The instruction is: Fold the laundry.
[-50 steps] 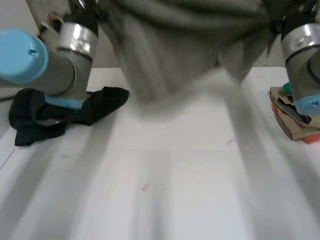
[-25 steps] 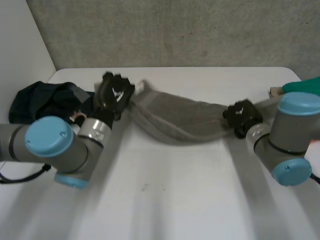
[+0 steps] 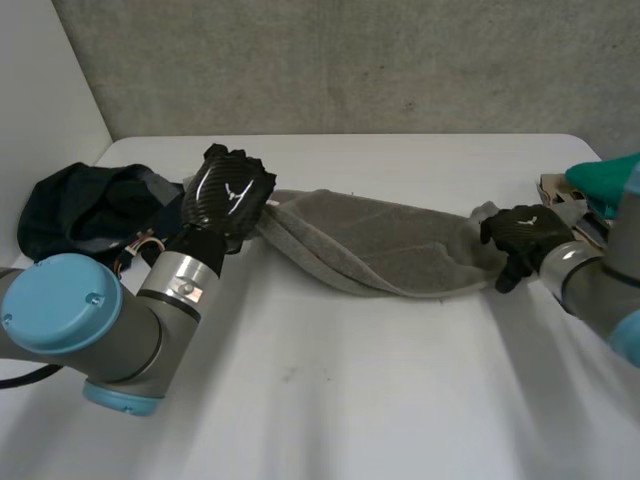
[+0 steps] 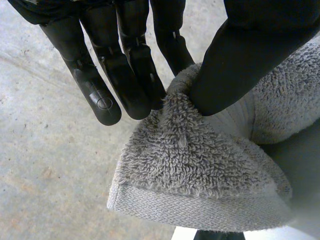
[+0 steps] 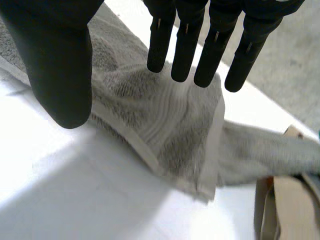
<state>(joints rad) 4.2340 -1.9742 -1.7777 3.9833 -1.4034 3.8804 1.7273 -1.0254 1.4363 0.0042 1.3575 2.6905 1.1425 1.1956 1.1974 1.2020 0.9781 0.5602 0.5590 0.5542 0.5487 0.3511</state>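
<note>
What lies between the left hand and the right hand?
In the head view, the grey towel spans the whole stretch, bunched on the white table. The left hand pinches one end; the right hand is at the other end, fingers straight.

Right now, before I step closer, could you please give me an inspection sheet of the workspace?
surface: white table, with the towel lying across it.
job's things: grey towel, bunched into a long strip between the two hands; dark clothes, heaped at the table's left.
clutter: teal item and tan item at the table's right edge.
hands: left hand pinches one end of the towel between thumb and fingers; right hand is open, its fingers straight over the other end.
cables: a black cable at the left arm, and small coloured wires at the left wrist.
surroundings: grey wall behind the table.
</note>
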